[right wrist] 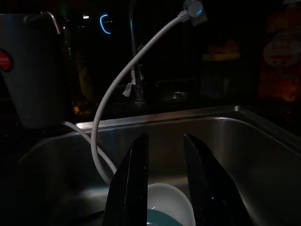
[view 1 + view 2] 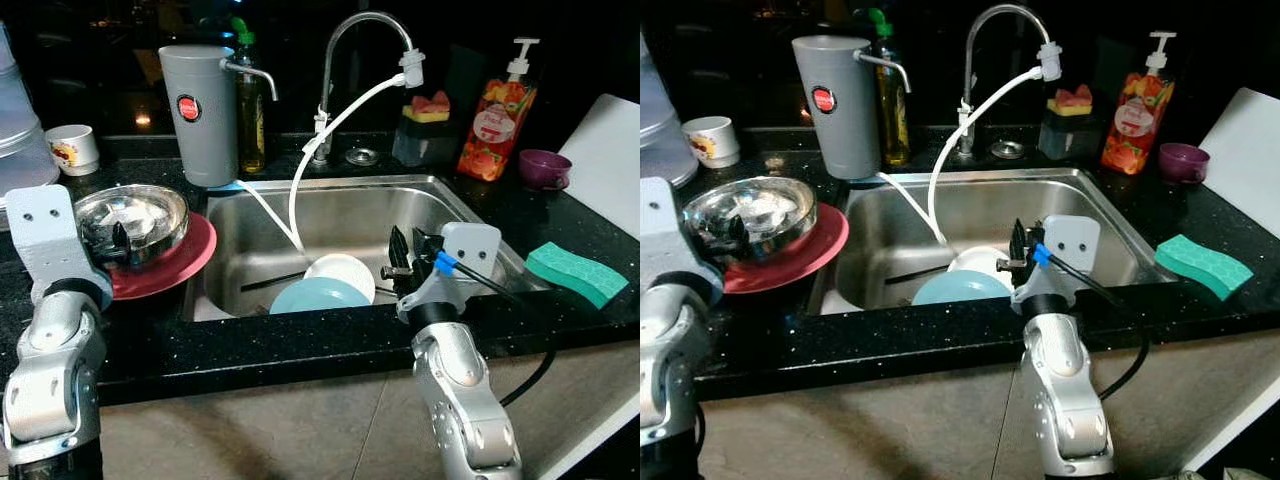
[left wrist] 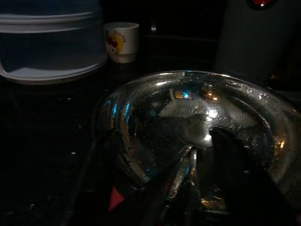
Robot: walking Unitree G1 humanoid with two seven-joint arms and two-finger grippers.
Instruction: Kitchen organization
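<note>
Black speckled stone countertop surrounds a stainless sink under a curved chrome tap with a white hose. Head views: a shiny steel bowl sits on a red plate left of the sink, the left gripper at its near rim. Two nested dishes, a white bowl and a pale blue plate, lie in the basin, partly cut off by the sink's front edge. The right gripper hovers beside them. A textured green sponge rests at right.

Left wrist view, very dark: the black fingers are parted at the bowl.

Right wrist view, dim: fingers parted, empty, above the white bowl.
</note>
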